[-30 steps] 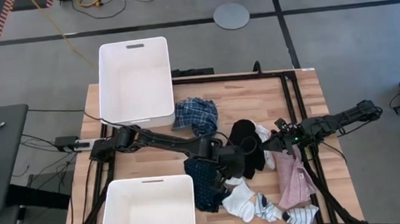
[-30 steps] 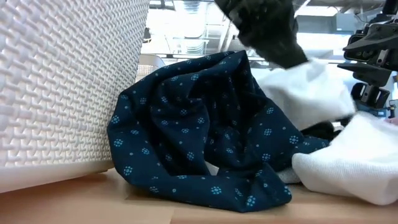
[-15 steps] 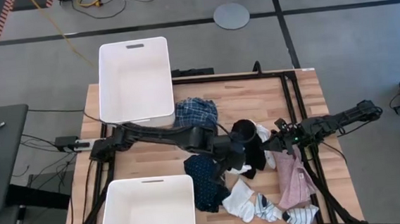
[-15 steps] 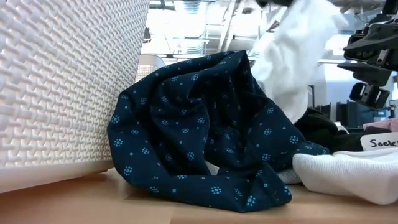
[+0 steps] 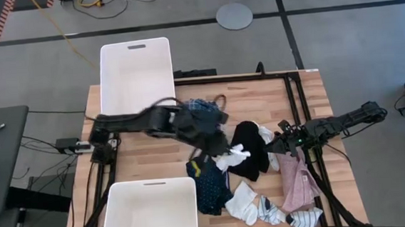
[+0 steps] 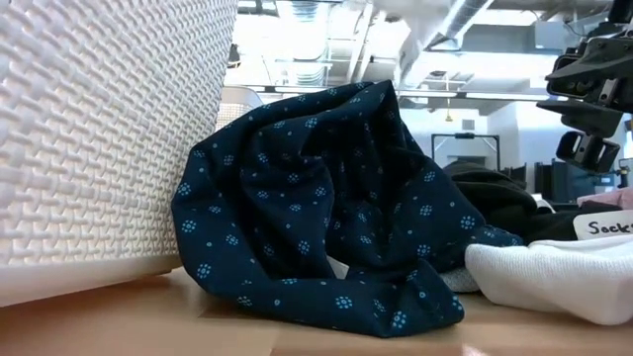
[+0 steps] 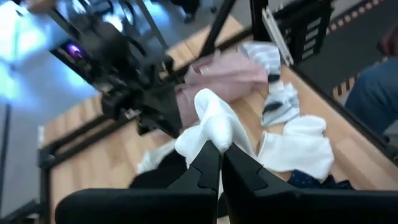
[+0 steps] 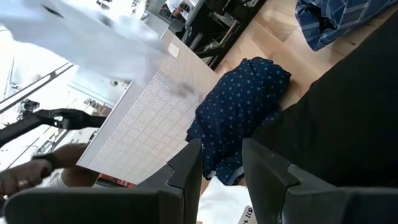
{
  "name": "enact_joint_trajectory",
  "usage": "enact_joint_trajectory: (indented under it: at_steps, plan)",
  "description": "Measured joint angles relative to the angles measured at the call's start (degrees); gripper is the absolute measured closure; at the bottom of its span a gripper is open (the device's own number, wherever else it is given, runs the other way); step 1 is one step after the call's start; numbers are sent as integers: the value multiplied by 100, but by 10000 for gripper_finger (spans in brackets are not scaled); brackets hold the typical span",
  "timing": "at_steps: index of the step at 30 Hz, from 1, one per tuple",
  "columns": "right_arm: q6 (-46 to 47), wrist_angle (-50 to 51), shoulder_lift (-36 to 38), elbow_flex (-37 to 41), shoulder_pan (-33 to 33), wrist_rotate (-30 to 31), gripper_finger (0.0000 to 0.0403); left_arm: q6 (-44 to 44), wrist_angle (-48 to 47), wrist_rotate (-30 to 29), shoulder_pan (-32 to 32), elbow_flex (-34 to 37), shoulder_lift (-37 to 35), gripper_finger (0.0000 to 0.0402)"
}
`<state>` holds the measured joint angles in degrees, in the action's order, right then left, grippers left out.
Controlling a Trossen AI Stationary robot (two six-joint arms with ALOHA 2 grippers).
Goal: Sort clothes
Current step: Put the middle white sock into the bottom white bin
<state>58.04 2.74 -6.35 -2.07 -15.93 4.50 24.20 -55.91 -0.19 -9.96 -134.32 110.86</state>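
My left gripper [image 5: 219, 152] is shut on a white sock [image 5: 235, 155] above the table's middle, over the edge of the black piece [image 5: 251, 151]. The navy dotted piece [image 5: 207, 183] lies by the near bin, and the blue plaid shirt [image 5: 202, 113] by the far bin. The pink shirt [image 5: 297, 182] lies at the right. White and striped socks [image 5: 255, 206] lie by the near edge. My right gripper [image 5: 280, 145] is open and empty, low beside the black piece [image 8: 348, 124]. My left gripper pinches a bunched end of the white sock [image 7: 210, 127] between its two shut fingers [image 7: 205, 168]. The fingers slant down toward the table's right. The sock hangs from the fingertips, lifted clear of the clothes below; its lower part shows at the top of the low view [image 6: 415, 20].
Two white plastic bins stand at the left, one far [image 5: 136, 82] and one near [image 5: 149, 214]. In the low view the near bin's wall [image 6: 99, 129] stands against the navy dotted piece [image 6: 326, 208]. A black frame [image 5: 303, 121] runs along the table's right side.
My left gripper has risen, shut on the white sock. The sock has come up off the black piece and hangs clear, leaving the low view upward. My right gripper has kept still.
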Motion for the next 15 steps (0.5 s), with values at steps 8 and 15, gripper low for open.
enact_joint_trajectory:
  at_steps: [8, 15]
  plan:
    - [0, 2, 0, 0, 0, 0, 271, -244, -482, -190, -57, 0, -780, 401]
    - [0, 2, 0, 0, 1, 0, 271, -235, -1186, -202, -323, 2, -1330, 401]
